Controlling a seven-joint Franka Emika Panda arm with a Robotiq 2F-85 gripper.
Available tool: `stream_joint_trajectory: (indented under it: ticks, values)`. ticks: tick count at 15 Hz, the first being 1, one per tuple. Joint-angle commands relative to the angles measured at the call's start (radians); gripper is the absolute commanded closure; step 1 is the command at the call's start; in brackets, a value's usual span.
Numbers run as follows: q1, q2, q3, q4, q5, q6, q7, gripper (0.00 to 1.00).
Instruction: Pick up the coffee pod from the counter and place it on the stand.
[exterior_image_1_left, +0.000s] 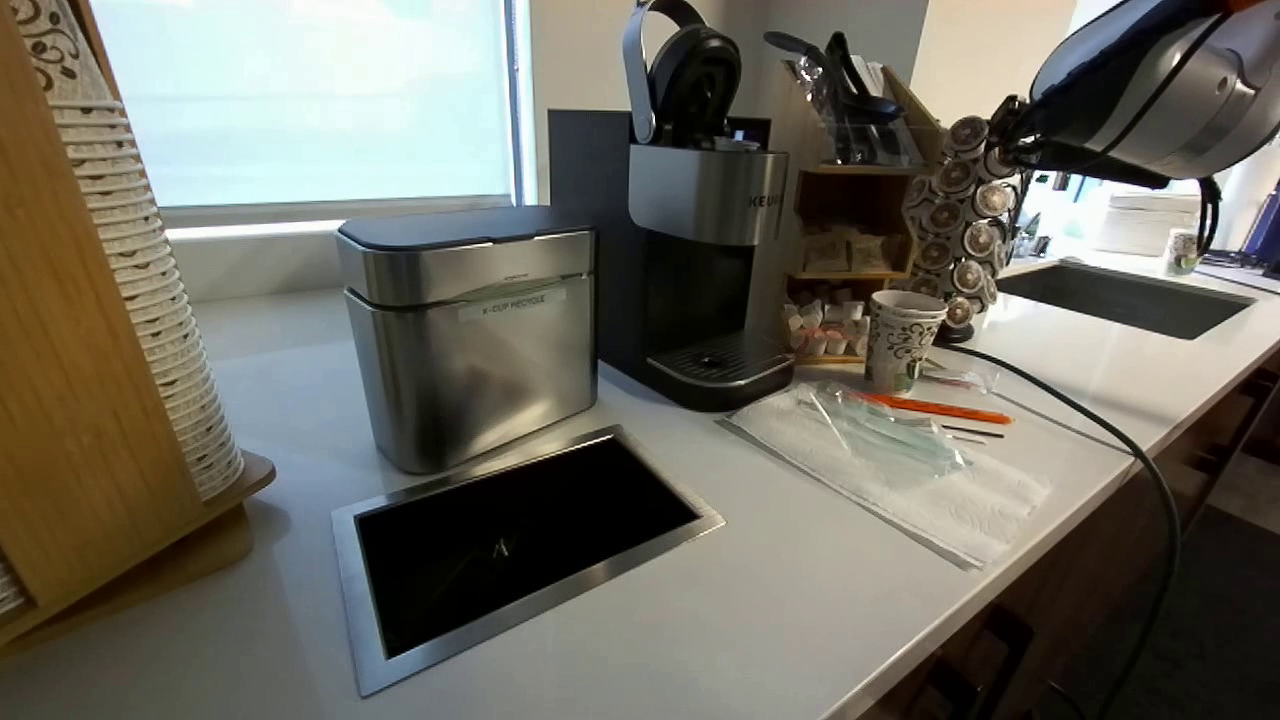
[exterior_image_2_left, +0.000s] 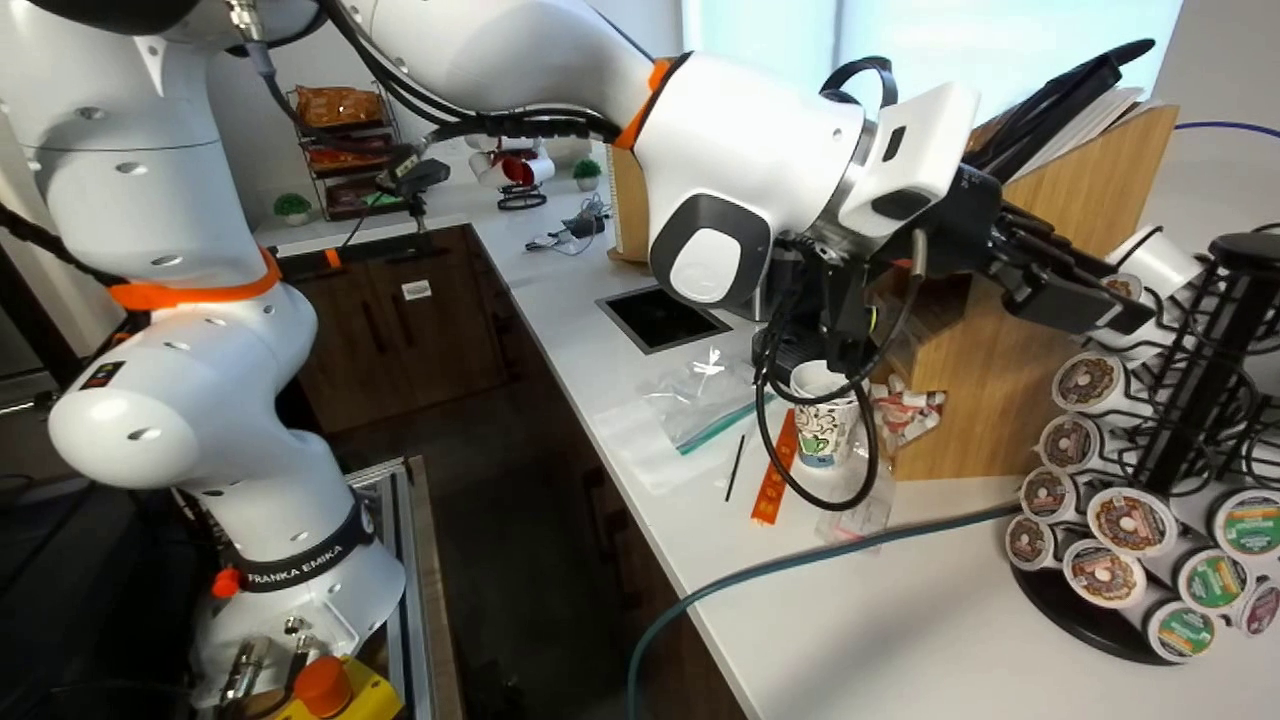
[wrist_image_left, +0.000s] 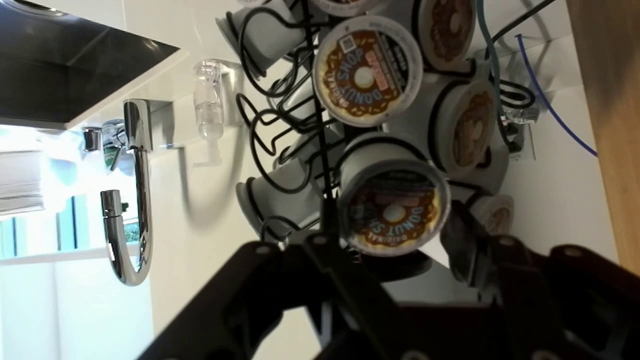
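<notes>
Brown-lidded coffee pod (wrist_image_left: 392, 212), legible only in wrist view

"K-CUP RECYCLE" on the bin (exterior_image_1_left: 470, 370); "KEU", the rest unclear, on the machine (exterior_image_1_left: 700, 195); "FRANKA EMIKA" on the arm's base (exterior_image_2_left: 300, 590); "ORIGINAL DONUT SHOP" on the upper pod (wrist_image_left: 367, 70) and, dimmer, the lower pod (wrist_image_left: 395, 215)

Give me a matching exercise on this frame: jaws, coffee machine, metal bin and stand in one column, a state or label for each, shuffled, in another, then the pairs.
1. jaws
2. coffee machine
3. metal bin
4. stand

A. marked K-CUP RECYCLE
B. black wire, loaded with pods
C. either side of one pod in the wrist view
D. top raised

Pairs: 1-C, 2-D, 3-A, 4-B. Whether the jaws grip cannot be told.
</notes>
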Motion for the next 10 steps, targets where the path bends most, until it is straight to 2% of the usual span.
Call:
stream_joint_trajectory:
  ticks: [1,3,7,10]
  values:
    - [0.040,0.024,-0.019,0.024,0.061,-0.018,-0.072,0.16]
    - [0.050,0.018,-0.019,0.017,0.069,-0.024,-0.088,0.01]
    - [0.072,-0.032,-0.013,-0.029,0.074,-0.024,-0.113,0.00]
    - [0.100,-0.134,-0.019,-0.125,0.115,-0.024,-0.174,0.00]
